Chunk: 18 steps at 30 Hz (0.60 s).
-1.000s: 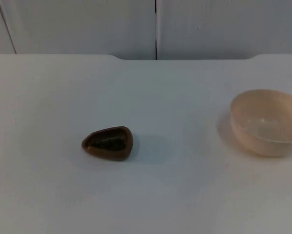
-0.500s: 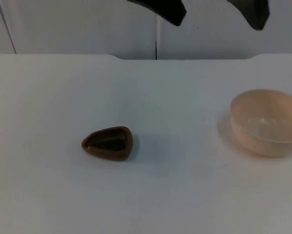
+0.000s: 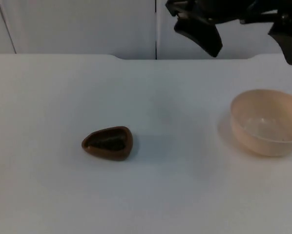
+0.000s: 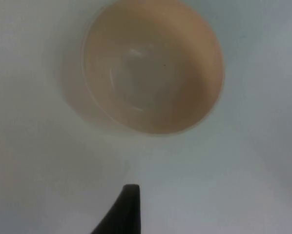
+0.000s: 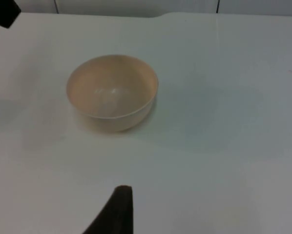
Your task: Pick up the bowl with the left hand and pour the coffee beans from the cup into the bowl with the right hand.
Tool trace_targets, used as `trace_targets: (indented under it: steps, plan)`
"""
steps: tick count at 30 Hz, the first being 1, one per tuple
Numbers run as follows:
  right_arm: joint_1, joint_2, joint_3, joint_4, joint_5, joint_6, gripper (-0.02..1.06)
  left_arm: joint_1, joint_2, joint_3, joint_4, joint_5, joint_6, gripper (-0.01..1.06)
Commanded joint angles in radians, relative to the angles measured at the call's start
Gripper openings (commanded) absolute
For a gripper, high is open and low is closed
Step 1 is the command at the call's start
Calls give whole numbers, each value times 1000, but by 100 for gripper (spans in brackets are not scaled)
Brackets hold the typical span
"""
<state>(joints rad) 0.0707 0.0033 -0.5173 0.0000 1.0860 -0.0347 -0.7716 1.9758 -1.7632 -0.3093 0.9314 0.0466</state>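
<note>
Two black fingers (image 3: 204,34) of the left gripper (image 3: 252,54) hang in the top view above the far side of the bowl (image 3: 267,122), set wide apart with nothing between them. The bowl, pale beige and empty, stands upright on the white table (image 3: 185,195). The cup (image 3: 108,143), a small brown one with dark coffee beans (image 3: 107,144) inside, sits on the table well apart from the bowl, on the bowl's left-arm side.

From the left wrist view the bowl (image 4: 153,66) is seen almost straight from above, its inside bare, with the left gripper (image 4: 129,195) well clear of its rim and not touching it.

In the right wrist view the bowl (image 5: 112,92) stands farther off, with the right gripper (image 5: 121,195) well apart from it over bare table. The right gripper is open. A black tip (image 5: 2,12) shows beyond the bowl.
</note>
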Motion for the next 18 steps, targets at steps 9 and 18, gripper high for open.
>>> trace_targets:
  steps: [9,18]
  plan:
    - [-6,-3,1,0,-9,4,105,-10,92,-28,20,-71,-153,99]
    - [-6,-3,1,0,-7,4,105,-10,172,-28,42,-144,-359,99]
